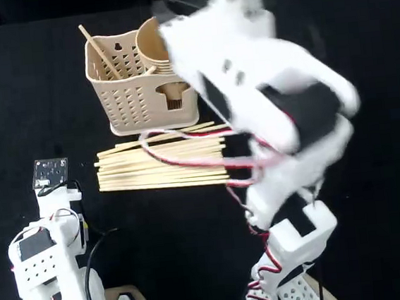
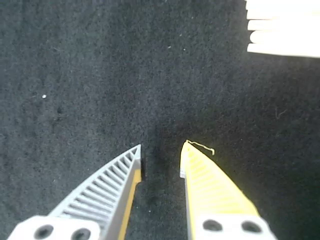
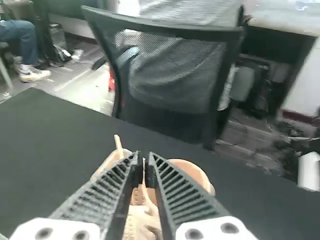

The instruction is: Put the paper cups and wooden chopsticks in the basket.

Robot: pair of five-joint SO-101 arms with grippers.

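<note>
black table [image 1: 25, 103] bears basket [image 1: 135, 99], chopsticks [image 1: 131, 174].

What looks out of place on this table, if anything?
A red and white cable from an arm droops across the pile of wooden chopsticks in front of the basket, where it could snag. One chopstick leans out of the basket at a slant.

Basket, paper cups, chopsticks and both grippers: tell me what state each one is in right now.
Basket: upright, partly filled.
Paper cups: upright inside the basket.
Leaning chopstick: standing tilted in the basket.
Chopstick pile: lying flat on the table, outside the basket.
Left gripper: open, empty.
Right gripper: shut, above the basket.
</note>
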